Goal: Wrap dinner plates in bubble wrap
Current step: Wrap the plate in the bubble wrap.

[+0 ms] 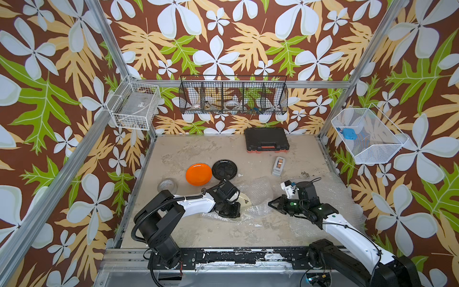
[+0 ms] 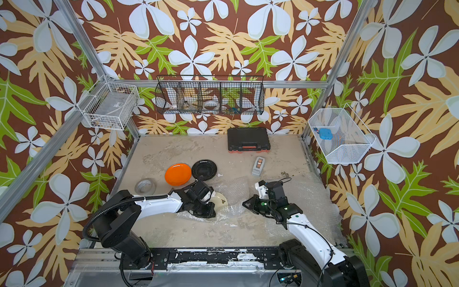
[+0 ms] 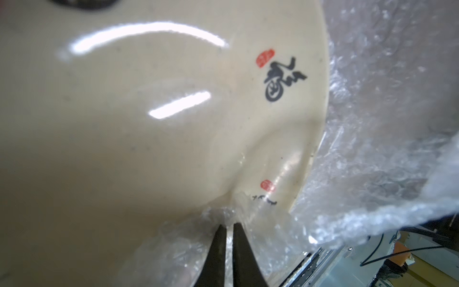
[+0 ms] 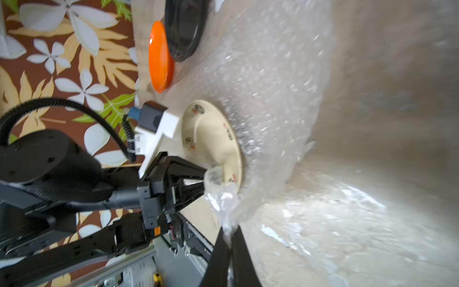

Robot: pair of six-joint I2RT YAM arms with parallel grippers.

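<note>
**Two pinches on one sheet, cream plate in between**

In both top views the cream plate (image 1: 246,200) lies just below the middle of the frame. It rests on a crumpled sheet of bubble wrap (image 1: 258,190) that spreads to its right over the desk (image 1: 198,149). The plate's left part is hidden under the left arm's wrist.

The left fingers (image 3: 216,248) stand narrow at the bottom centre of the left wrist view, nipped on a fold of the wrap drawn up over the plate's rim. The film lies stretched over the glaze there. This hold probably pins the first flap in place and keeps the plate from sliding when the sheet is pulled elsewhere.

The right fingers (image 4: 218,256) are closed on a thin, twisted corner of what appears to be the same sheet, at the bottom of the right wrist view. In the top views they sit to the right of the plate, clear of it. Gripping out at a corner gives the longest loose flap, likely so that it can be lifted and folded across the plate's bare face, most of which is uncovered.

The orange plate (image 1: 198,174) and the black plate (image 1: 224,169) sit side by side above and left of the cream one, both bare. A roll of tape (image 1: 167,185) stands further left. More wrap lies along the right edge of the desk. So the job looks to be at its first plate of three. With so little film in each pinch, it could slip out or tear under a hard pull.
</note>
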